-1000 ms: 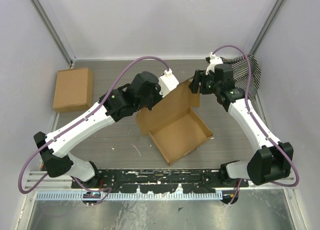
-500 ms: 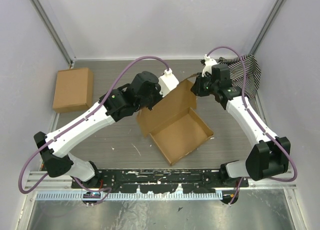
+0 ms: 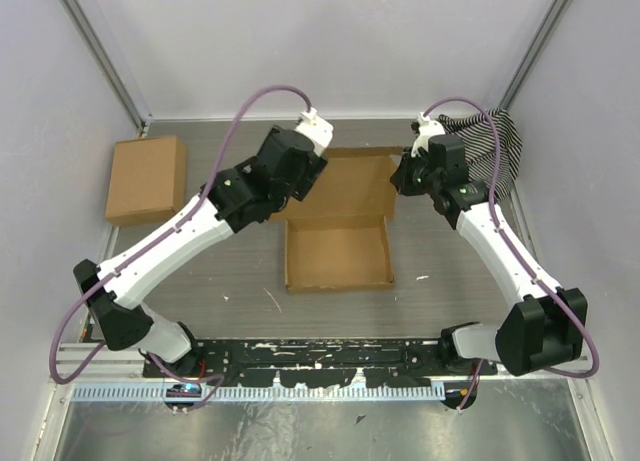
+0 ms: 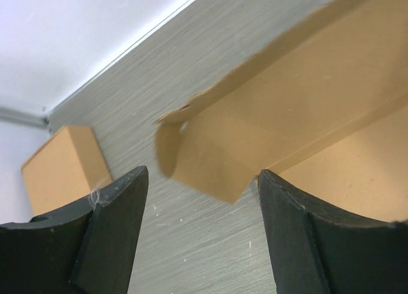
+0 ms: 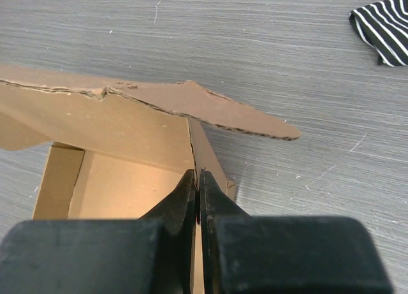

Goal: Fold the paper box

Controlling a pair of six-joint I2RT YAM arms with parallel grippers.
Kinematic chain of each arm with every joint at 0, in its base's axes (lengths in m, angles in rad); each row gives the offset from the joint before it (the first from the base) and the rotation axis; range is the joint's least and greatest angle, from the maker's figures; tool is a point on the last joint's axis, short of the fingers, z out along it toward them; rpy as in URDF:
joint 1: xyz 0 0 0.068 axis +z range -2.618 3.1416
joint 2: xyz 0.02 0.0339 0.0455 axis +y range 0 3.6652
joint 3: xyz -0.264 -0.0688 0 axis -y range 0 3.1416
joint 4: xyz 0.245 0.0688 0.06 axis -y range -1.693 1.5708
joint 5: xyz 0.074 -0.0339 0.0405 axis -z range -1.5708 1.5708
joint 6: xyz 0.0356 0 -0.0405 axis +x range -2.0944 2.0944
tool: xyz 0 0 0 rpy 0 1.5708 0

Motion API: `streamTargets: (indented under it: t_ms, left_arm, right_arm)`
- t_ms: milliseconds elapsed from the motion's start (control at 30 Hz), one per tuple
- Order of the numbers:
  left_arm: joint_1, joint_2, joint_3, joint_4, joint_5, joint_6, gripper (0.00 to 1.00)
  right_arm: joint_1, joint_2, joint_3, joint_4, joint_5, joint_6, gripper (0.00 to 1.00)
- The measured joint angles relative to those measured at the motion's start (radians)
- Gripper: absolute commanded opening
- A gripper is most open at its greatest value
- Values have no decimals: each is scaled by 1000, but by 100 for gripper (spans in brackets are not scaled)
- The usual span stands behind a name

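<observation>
**Paper box (image 3: 338,253) as a shallow open tray at the middle of the tabletop (image 3: 220,271), with its lid panel lifted along the far side.**
Plain brown cardboard with upright walls and a rough-cut lid edge. The right gripper (image 5: 197,178) is clamped on the lid's right side flap. The left gripper (image 4: 203,178) is spread wide near the lid's left corner tab.

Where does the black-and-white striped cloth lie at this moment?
In the top external view, the striped cloth lies in the far right corner of the table, behind the right arm and to the right of the paper box.
</observation>
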Motion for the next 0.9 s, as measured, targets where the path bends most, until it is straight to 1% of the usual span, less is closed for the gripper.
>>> streamTargets:
  t_ms: [67,167,300,533,733,900]
  left_arm:
    - [43,3,18,-23,-28,-58,75]
    - [145,-6,26,-48,-37,-157,75]
    - [237,-50,-37,-52,-19,-237,75]
    - [266,-80,-157,-42,32,-312,74]
    - [273,-82,-289,31,70,-358,74]
    - [293,-82,-313,90,73,-378,73]
  right_arm:
    - [0,-15,-11,8,15,5,5]
    - [0,-32,-20,13,25,11,6]
    - [0,-34,-21,18,26,19,6]
    - [0,-34,-24,19,28,31,7]
    - [0,-34,-26,20,24,38,7]
    - [0,-33,-26,20,18,41,7]
